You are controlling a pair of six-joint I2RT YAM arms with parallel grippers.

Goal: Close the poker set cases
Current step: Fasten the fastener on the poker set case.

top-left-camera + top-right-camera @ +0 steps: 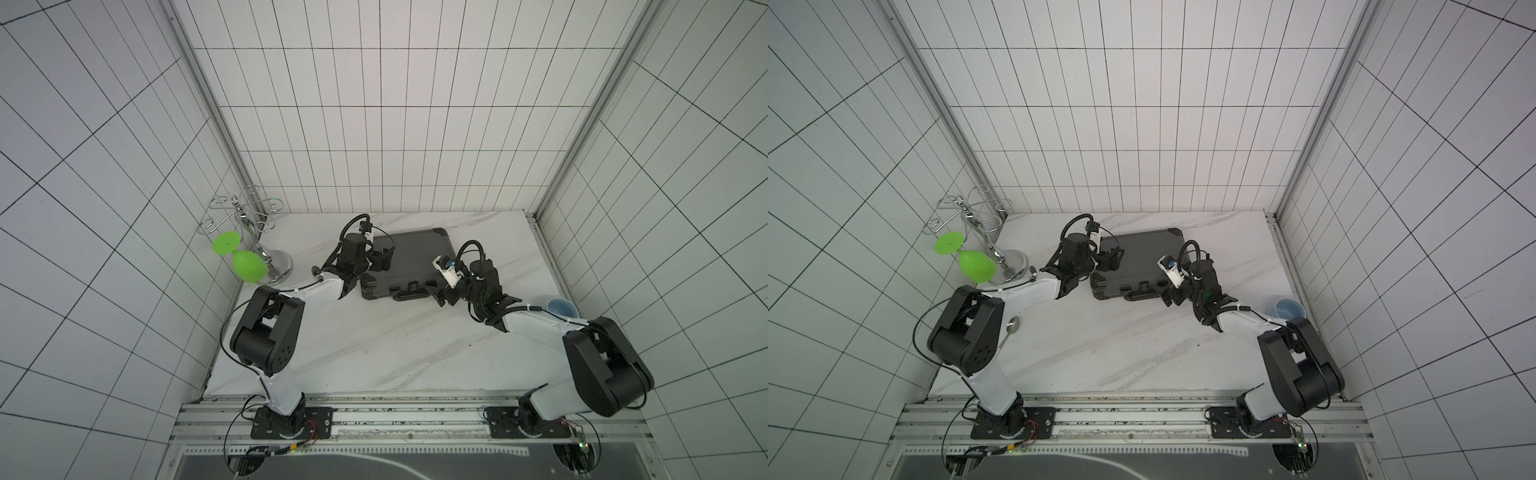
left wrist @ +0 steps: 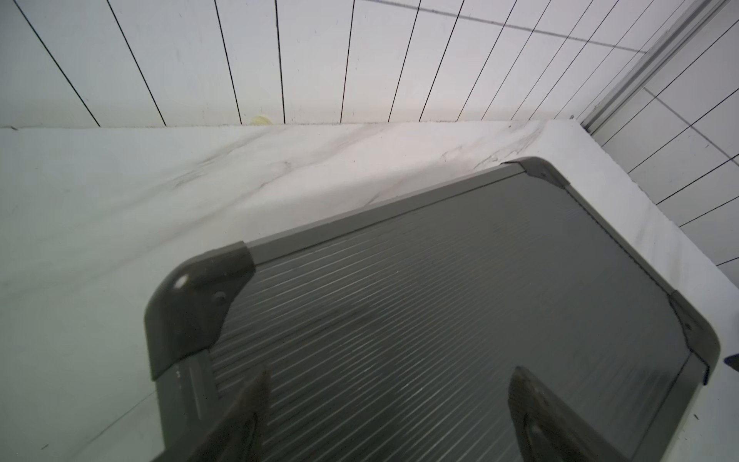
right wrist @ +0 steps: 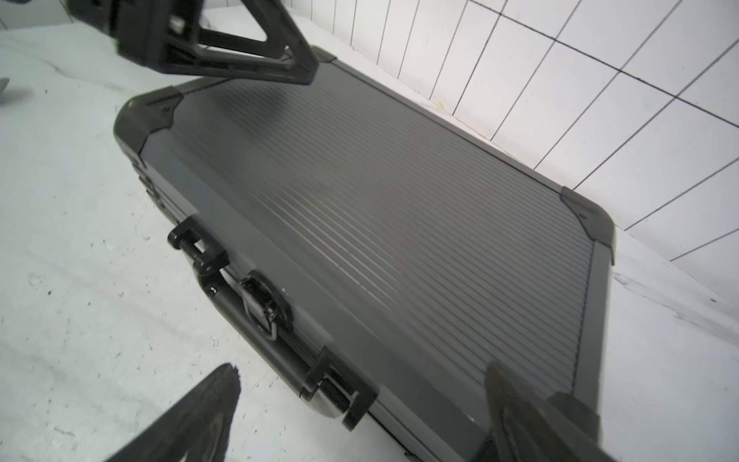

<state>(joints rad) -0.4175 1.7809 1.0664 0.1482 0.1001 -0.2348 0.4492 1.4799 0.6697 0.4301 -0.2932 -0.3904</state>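
In both top views the case [image 1: 417, 253] lies lid up on the counter [image 1: 374, 345], its back edge near the wall, with bare marble in front. Left wrist: the left tool [image 2: 391, 372] is apart over the ribbed lid. Right wrist: the right tool [image 3: 362, 384] is apart, straddling the case's front edge.

white arm links [image 1: 284, 395]; black joints [image 1: 266, 332]; looped black cables [image 1: 358, 216].

Soft, even light; only mild shadows.
Wall tiles [image 1: 374, 124] bow at the frame edges; in the wrist views the near fingertips [image 3: 208, 400] look blurred, perhaps too close to focus.
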